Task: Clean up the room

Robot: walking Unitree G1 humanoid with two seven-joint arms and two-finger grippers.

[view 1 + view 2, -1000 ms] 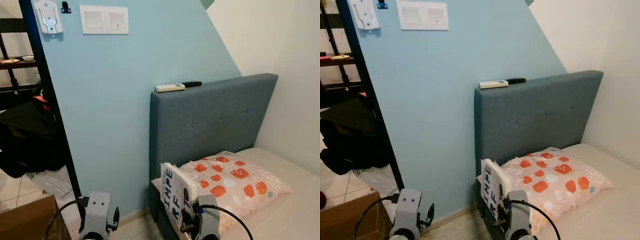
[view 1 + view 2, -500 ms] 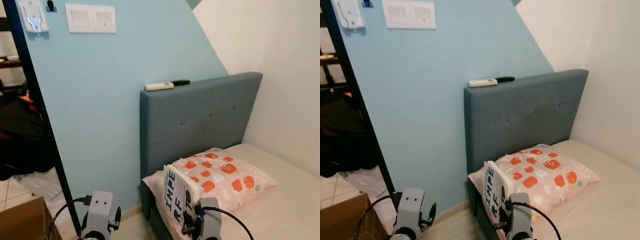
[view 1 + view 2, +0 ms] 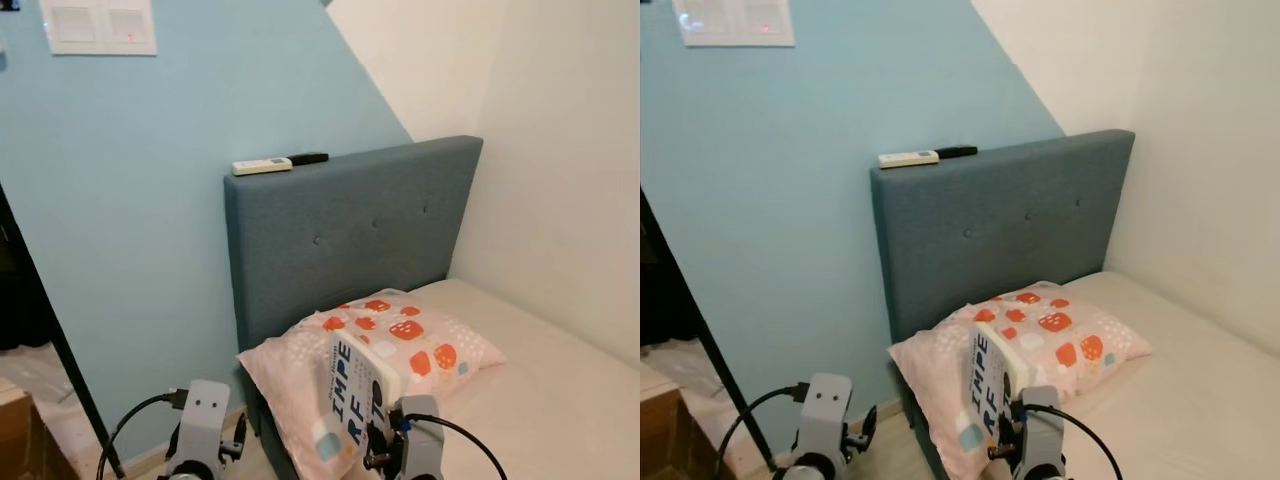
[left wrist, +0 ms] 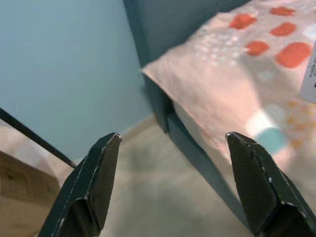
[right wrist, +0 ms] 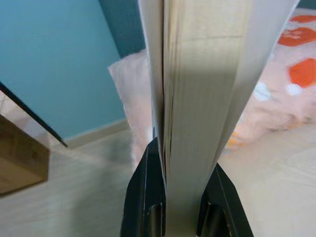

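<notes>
A white book with large black letters stands upright in my right gripper, which is shut on its lower edge. Its page edges run up between the two black fingers. Behind the book lies a pink pillow with orange spots, at the head of the bed. My left gripper hangs low on the left, open with nothing between its fingers, over the floor beside the bed frame.
A grey padded headboard stands against the blue wall, with a white remote and a black remote on top. A black post rises at the left. A white wall borders the bed on the right.
The camera has swung to the right: the headboard, pillow and wall switches have shifted left in the picture. The book stays held in my right gripper.
</notes>
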